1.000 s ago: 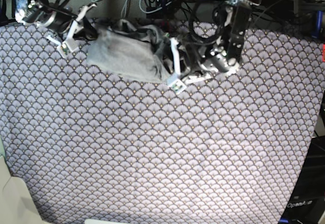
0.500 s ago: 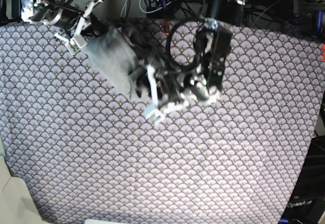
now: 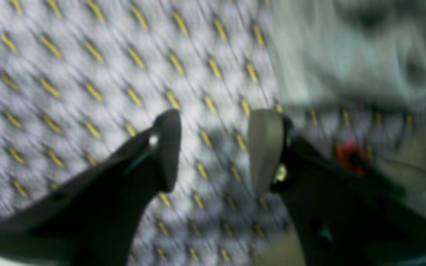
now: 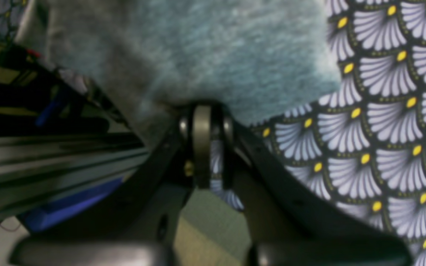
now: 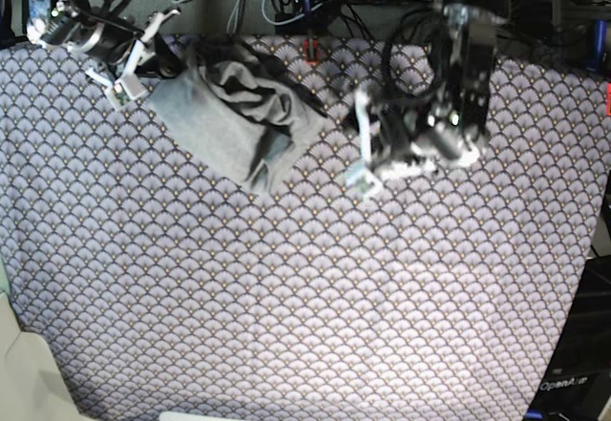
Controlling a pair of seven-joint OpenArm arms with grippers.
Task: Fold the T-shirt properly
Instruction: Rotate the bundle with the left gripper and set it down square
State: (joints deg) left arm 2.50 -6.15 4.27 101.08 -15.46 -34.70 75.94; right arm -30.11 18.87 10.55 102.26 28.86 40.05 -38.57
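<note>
T-shirt point(image 5: 234, 120) edge pinched between right fingers point(image 4: 202, 144) | left fingers point(image 3: 266, 147) spread, shirt off beside them

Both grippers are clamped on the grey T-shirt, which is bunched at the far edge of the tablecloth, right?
Not both. The left gripper is open and empty over the tablecloth, per the left wrist view. Only the right gripper is shut on the bunched T-shirt.

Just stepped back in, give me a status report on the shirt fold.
Left gripper open, empty, over bare tablecloth. Right gripper shut on T-shirt edge. Shirt bunched at far edge, not folded. Nothing in the way.
</note>
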